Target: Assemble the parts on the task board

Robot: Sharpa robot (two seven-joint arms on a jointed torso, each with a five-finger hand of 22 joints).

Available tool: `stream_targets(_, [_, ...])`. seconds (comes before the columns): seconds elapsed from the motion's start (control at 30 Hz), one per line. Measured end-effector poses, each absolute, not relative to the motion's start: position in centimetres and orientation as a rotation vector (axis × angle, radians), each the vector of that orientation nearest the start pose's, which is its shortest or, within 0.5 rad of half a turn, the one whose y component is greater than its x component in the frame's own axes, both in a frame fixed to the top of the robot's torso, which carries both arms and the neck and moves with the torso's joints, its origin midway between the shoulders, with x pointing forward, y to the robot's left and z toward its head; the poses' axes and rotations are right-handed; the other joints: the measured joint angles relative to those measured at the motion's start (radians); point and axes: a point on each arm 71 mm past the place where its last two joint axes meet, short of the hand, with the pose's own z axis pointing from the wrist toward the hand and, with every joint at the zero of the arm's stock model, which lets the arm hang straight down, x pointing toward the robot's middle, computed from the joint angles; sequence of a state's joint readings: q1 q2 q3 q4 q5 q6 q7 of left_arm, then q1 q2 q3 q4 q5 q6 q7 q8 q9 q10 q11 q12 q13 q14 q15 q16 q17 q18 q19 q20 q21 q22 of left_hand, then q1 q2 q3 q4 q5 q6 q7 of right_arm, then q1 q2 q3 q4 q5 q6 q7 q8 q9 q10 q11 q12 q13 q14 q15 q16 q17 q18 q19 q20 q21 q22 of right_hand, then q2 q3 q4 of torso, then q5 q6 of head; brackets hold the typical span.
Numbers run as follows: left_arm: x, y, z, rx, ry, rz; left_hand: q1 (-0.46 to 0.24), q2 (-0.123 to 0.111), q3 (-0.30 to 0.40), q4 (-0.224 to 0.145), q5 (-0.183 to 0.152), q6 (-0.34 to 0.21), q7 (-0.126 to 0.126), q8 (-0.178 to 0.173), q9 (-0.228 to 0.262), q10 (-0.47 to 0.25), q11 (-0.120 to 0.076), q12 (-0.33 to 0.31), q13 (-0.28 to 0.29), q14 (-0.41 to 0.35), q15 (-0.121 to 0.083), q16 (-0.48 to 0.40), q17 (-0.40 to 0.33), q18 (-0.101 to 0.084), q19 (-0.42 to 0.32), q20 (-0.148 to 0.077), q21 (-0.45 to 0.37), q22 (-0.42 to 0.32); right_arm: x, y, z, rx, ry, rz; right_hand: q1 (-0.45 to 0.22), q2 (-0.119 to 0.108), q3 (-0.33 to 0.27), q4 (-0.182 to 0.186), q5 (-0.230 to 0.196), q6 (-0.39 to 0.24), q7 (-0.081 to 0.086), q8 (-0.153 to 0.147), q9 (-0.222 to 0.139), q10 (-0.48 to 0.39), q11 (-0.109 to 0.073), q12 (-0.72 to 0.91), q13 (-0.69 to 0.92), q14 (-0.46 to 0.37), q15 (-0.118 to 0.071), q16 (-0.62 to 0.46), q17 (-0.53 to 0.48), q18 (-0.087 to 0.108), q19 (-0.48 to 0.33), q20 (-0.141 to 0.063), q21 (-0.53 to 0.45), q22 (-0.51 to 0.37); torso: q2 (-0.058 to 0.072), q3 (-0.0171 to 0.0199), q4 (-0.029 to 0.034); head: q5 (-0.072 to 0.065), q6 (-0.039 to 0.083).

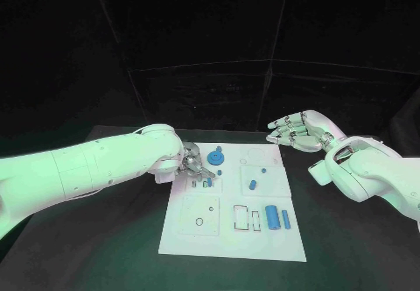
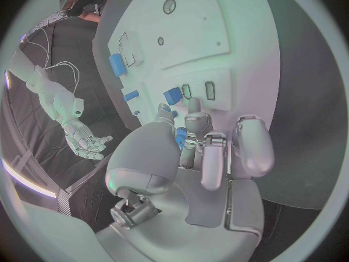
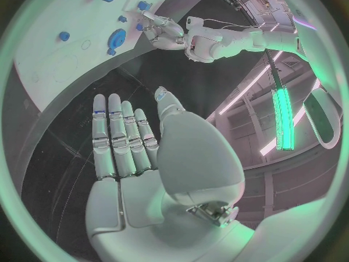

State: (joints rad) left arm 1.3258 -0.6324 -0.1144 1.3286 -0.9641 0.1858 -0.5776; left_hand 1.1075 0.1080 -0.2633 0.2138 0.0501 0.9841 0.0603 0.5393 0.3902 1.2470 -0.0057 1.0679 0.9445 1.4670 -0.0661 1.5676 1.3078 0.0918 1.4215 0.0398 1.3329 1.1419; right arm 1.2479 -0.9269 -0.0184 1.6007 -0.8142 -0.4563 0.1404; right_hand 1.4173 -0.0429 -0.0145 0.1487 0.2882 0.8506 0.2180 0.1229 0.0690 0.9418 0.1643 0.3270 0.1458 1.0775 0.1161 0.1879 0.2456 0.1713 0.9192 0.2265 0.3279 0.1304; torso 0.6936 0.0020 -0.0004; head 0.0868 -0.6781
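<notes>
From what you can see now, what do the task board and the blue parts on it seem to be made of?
The task board looks like a rigid white plate, perhaps plastic or painted sheet: flat, matte, with clean-cut recesses. The blue parts, such as the cylinder and the gear-like disc, look like moulded or printed plastic: uniform colour, dull surface, no metallic shine. The left hand looks like silver metal or metallised plastic.

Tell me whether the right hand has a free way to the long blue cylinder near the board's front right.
Probably yes: the right hand hovers open beyond the board, and nothing stands between it and the cylinder.

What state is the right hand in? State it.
Open: the right hand has flat, extended fingers, holds nothing, and hovers beside the task board.
</notes>
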Motion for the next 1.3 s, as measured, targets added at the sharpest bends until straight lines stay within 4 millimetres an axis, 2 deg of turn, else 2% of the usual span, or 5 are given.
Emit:
stream_targets(0.7, [51.7,16.2,-20.4,-0.167,2.378,-0.375,0.0,0.0,0.0,0.0,0.0,-0.007,0.0,0.011,0.013,0.0,0.0,0.005,0.006,0.0,0.0,0.0,0.0,0.0,0.0,0.0,0.0,-0.001,49.0,-21.4,-14.1,0.408,1.501,1.098,-0.002,0.009,-0.007,-0.007,0.005,-0.004,-0.003,0.0,0.0,-0.004,0.004,0.0,-0.039,0.003,0.004,-0.017,-0.031,0.0,0.01,0.004,-0.028,-0.021,0.0,-0.0005,-0.0013,-0.003,-0.009])
stream_targets(1.3, [51.6,15.6,-20.5,-0.144,2.392,-0.384,0.015,0.015,0.0,-0.009,0.0,-0.014,0.0,0.025,0.026,0.0,0.0,0.009,0.013,0.0,0.0,0.0,0.0,0.0,0.0,0.0,0.0,0.007,49.3,-21.2,-14.2,0.414,1.504,1.095,-0.005,0.013,-0.007,-0.012,0.011,-0.01,-0.004,0.004,0.0,-0.007,0.007,0.0,-0.046,0.007,0.007,-0.017,-0.038,0.0,0.018,0.004,-0.039,-0.026,0.0,-0.0001,-0.0001,-0.005,-0.011])
